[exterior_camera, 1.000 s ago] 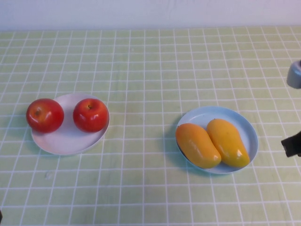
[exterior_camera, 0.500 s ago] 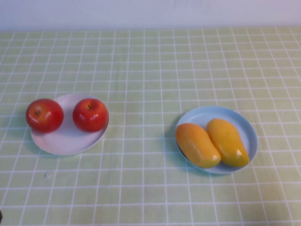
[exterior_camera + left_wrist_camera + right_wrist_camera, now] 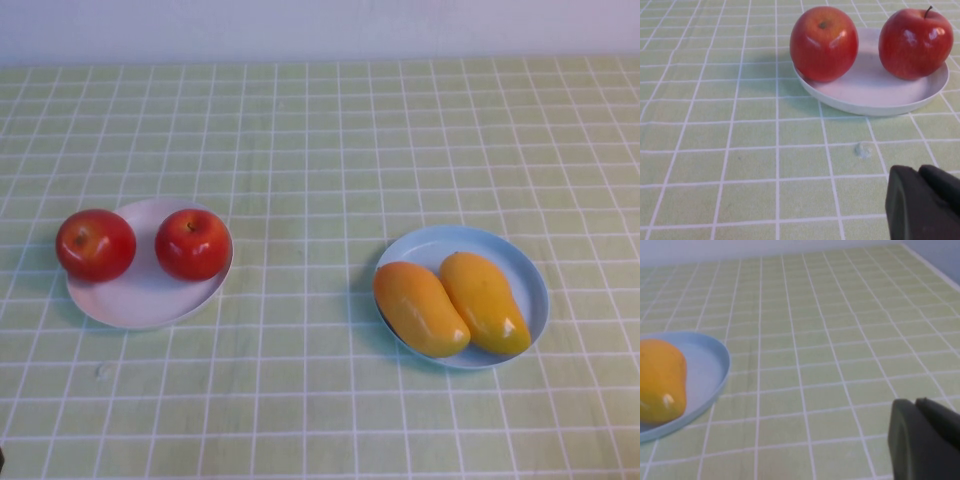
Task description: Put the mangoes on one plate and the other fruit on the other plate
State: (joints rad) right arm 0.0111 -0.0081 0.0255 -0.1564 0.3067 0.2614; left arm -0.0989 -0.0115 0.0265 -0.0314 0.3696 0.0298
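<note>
Now that the right arm has left the high view's right edge, 2 mangoes (image 3: 452, 305) lie on the blue plate (image 3: 527, 268) at lower right, 2 apples (image 3: 140, 244) on the white plate (image 3: 140, 300) at left; left gripper (image 3: 924, 200) and right gripper (image 3: 925, 437) are both closed, empty.

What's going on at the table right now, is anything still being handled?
Nothing is being handled. Both mangoes lie side by side on the light blue plate, and both apples sit on the white plate, one of them right at its outer rim. The left gripper is shut and empty, near the white plate. The right gripper is shut and empty too, beside the blue plate. The sorting looks done.
</note>
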